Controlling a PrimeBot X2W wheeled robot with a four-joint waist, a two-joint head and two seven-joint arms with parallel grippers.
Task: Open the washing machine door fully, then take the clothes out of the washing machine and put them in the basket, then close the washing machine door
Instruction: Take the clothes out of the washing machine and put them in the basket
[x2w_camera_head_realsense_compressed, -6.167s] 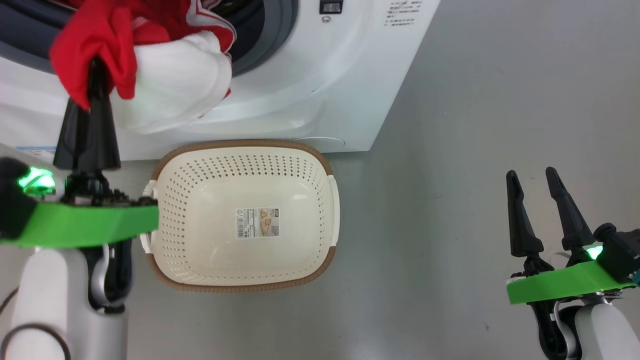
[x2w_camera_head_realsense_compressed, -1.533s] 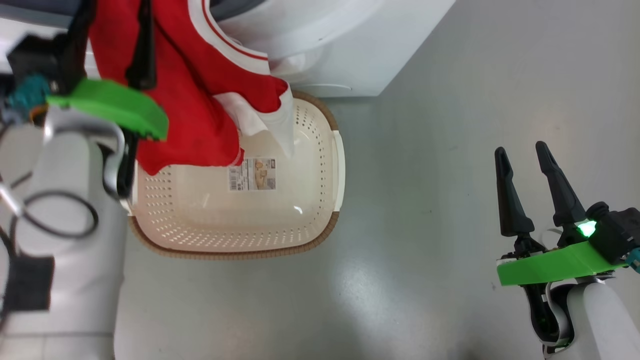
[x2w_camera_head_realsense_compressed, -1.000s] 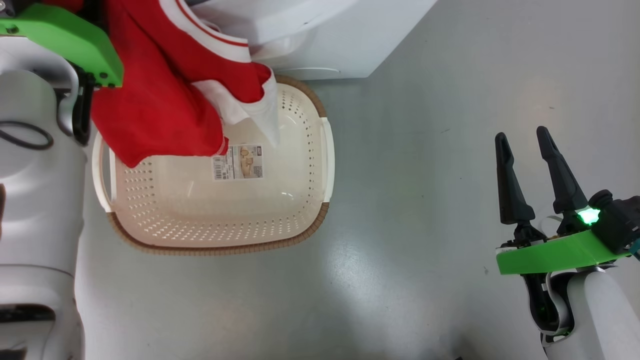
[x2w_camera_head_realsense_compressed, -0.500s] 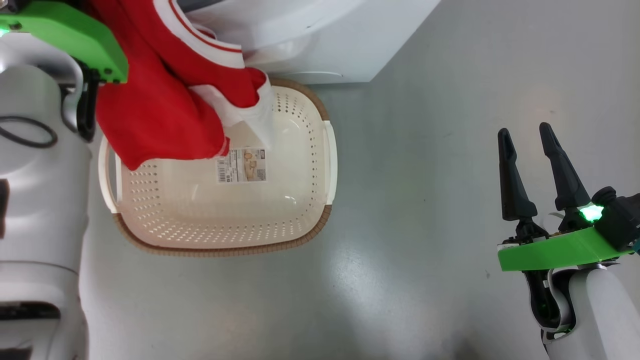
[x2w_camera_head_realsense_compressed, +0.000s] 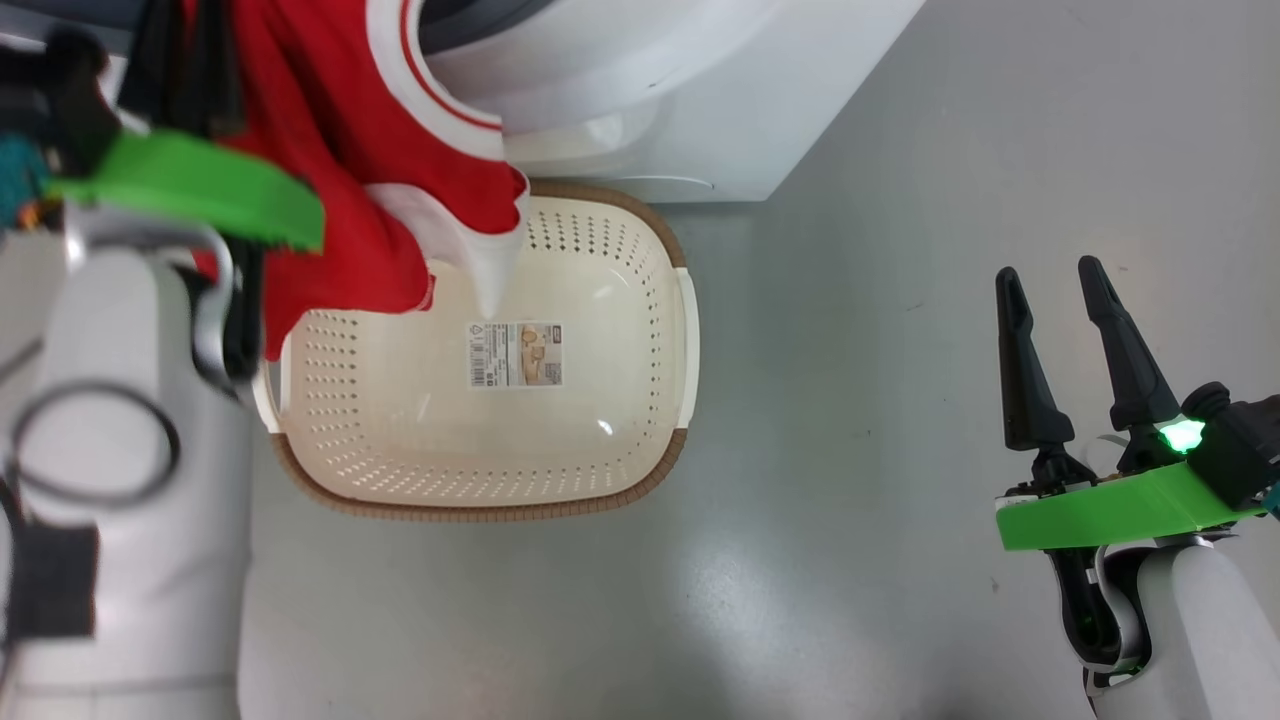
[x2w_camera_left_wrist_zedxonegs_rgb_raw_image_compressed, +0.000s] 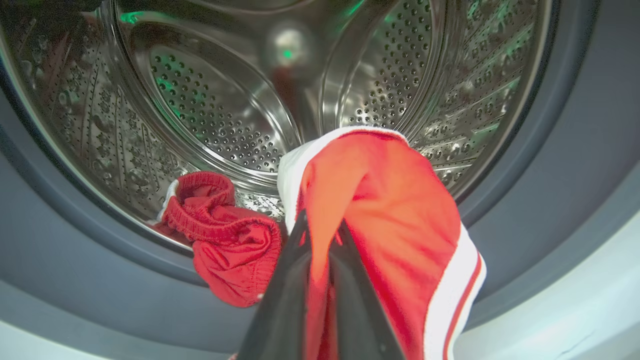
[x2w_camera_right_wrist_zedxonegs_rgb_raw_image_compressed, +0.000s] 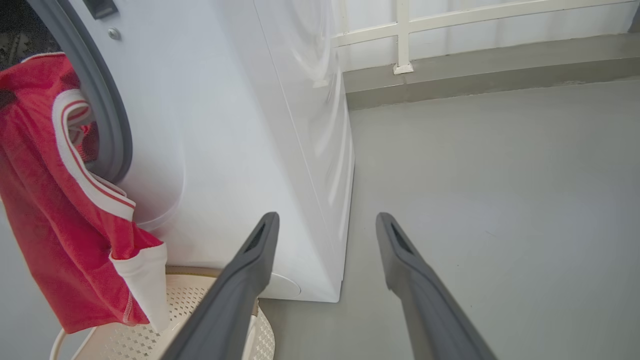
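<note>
Left gripper (x2w_camera_left_wrist_zedxonegs_rgb_raw_image_compressed: 320, 223) clamped on clothes (x2w_camera_left_wrist_zedxonegs_rgb_raw_image_compressed: 385, 200) over basket (x2w_camera_head_realsense_compressed: 480, 508) far-left corner; release risks draping over rim. Right gripper (x2w_camera_head_realsense_compressed: 1047, 270) open, empty.

A bare laundry test space is indicated: washing machine (x2w_camera_right_wrist_zedxonegs_rgb_raw_image_compressed: 225, 125) stood on smooth grey floor (x2w_camera_right_wrist_zedxonegs_rgb_raw_image_compressed: 500, 200), basket (x2w_camera_head_realsense_compressed: 480, 510) set before it, white-framed panels (x2w_camera_right_wrist_zedxonegs_rgb_raw_image_compressed: 400, 35) seen behind it.

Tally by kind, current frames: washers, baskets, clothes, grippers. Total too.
Washer: 1
Basket: 1
Red clothes: 2, jersey pinched in left gripper, bundle at washer's mouth
Grippers: 2, right gripper open
Total: 6
</note>
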